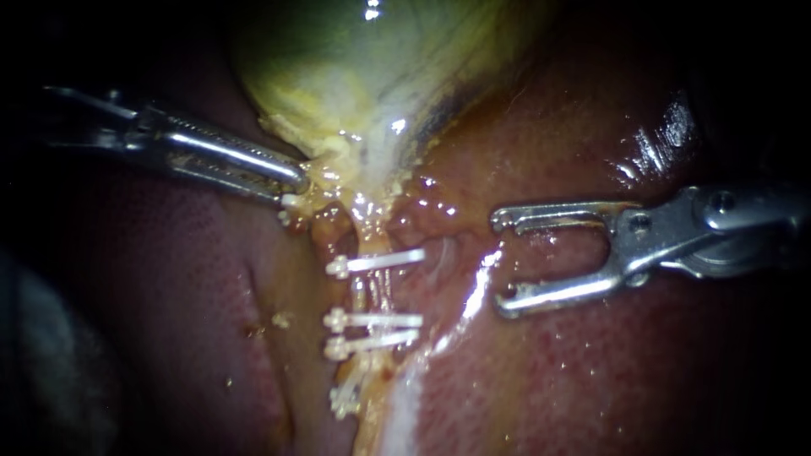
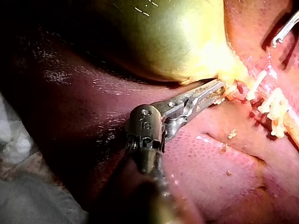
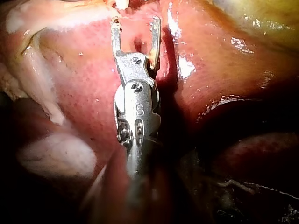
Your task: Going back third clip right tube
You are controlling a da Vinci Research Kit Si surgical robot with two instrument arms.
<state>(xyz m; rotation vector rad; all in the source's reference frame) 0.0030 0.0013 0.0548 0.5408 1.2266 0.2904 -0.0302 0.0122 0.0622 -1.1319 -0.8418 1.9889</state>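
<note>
Light pooled at centre, edges falling dark, wet glare on liver and gallbladder, shadowed corners

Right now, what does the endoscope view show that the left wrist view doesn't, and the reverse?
Only the endoscope view: the right instrument whole, open and empty, standing clear of the clips, which show as a full row down the tissue. Only the left wrist view: the left instrument back to its wrist joint and shaft. Both: the left instrument holding tissue at the gallbladder neck, the white clips, and the liver.
</note>
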